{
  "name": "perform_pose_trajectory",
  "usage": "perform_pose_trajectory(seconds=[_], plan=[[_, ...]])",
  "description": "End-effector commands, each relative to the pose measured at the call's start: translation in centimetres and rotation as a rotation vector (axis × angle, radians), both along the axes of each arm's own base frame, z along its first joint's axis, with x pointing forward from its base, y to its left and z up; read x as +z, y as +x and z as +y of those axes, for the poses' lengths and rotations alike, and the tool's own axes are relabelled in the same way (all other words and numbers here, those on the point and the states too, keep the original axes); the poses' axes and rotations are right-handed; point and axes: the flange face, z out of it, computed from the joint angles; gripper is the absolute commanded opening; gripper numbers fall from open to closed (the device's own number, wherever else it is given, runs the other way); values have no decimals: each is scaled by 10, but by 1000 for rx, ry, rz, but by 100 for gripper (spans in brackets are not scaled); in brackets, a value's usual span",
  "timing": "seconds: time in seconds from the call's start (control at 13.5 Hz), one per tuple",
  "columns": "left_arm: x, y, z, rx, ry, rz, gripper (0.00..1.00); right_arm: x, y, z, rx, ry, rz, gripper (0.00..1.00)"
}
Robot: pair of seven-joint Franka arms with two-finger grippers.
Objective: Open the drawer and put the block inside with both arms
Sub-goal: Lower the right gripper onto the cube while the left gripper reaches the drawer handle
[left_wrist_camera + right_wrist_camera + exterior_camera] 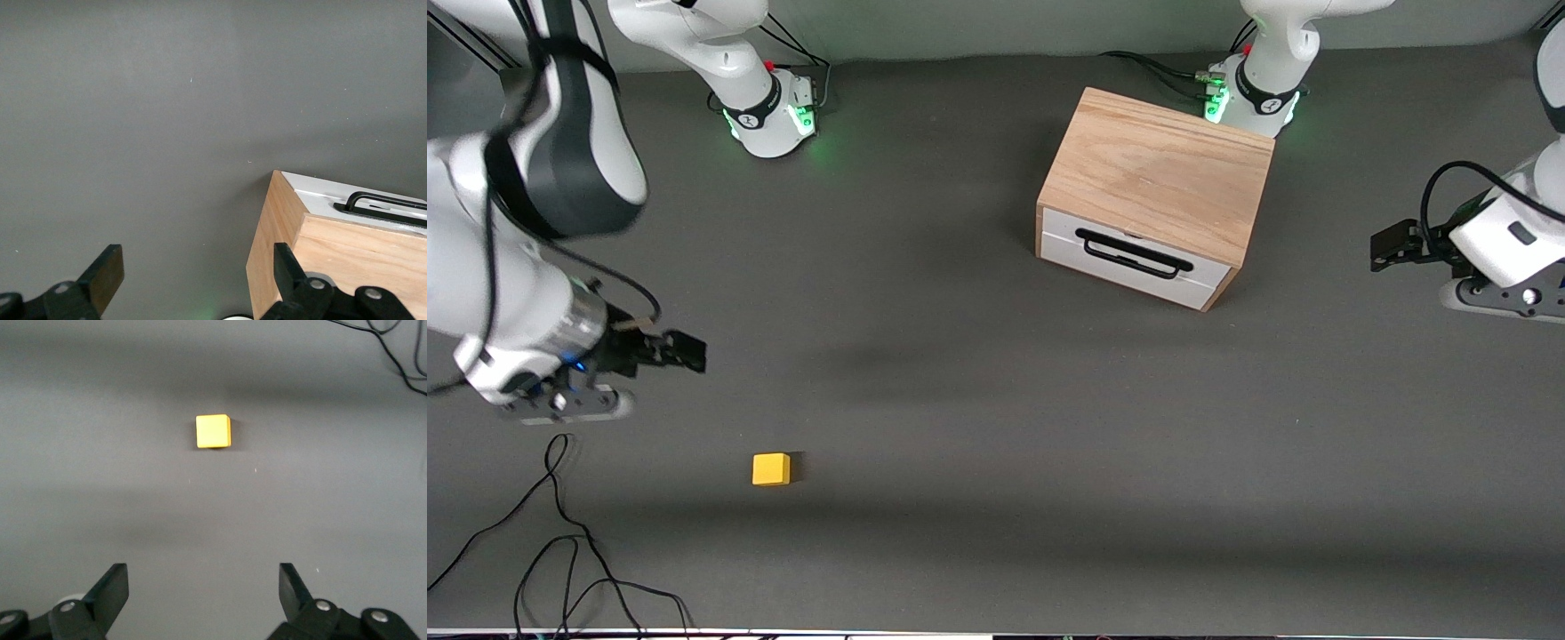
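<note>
The drawer (1136, 260) is shut, its black handle (1134, 253) facing the front camera, set in the wood cabinet (1156, 173) at the left arm's end of the grey table (960, 400). The left gripper (193, 283) hangs over bare table beside the cabinet, jaws spread wide, holding nothing. The right gripper (203, 600) hovers at the right arm's end, fingers fully apart and empty too. And the block (771, 468), small and yellow, sits alone on the table, nearer the front camera than the drawer, close to loose black cables (560, 551).
</note>
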Motion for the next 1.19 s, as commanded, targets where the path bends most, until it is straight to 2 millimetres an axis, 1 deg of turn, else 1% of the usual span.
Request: perform_pose_trajectory(seconds=[0.0, 0.07, 0.15, 0.3, 0.37, 0.45, 0.59, 0.67, 0.89, 0.97, 1.11], plan=[[5, -8, -24, 168, -9, 27, 100, -34, 33, 8, -17, 10, -32, 100], [1, -9, -41, 254, 5, 43, 100, -48, 40, 10, -15, 12, -48, 100], [-7, -11, -64, 346, 32, 60, 100, -66, 46, 11, -15, 11, -51, 100], [-31, -13, -114, 516, 98, 93, 100, -109, 59, 12, -19, 14, -63, 100], [-42, -14, -135, 583, 125, 103, 100, -124, 65, 13, -16, 16, -84, 100], [-57, -15, -157, 643, 153, 114, 100, -143, 69, 12, -17, 16, -97, 100], [-91, -18, -202, 791, 220, 124, 100, -167, 74, 14, -18, 16, -103, 100], [-112, -21, -222, 856, 264, 136, 100, -182, 76, 14, -16, 15, -106, 100], [-164, -24, -260, 1029, 353, 142, 100, -239, 79, 10, -23, 13, -100, 100], [-182, -25, -271, 1063, 376, 143, 100, -250, 79, 10, -23, 12, -99, 100], [-212, -31, -294, 1087, 407, 140, 100, -262, 79, 10, -22, 11, -99, 100]])
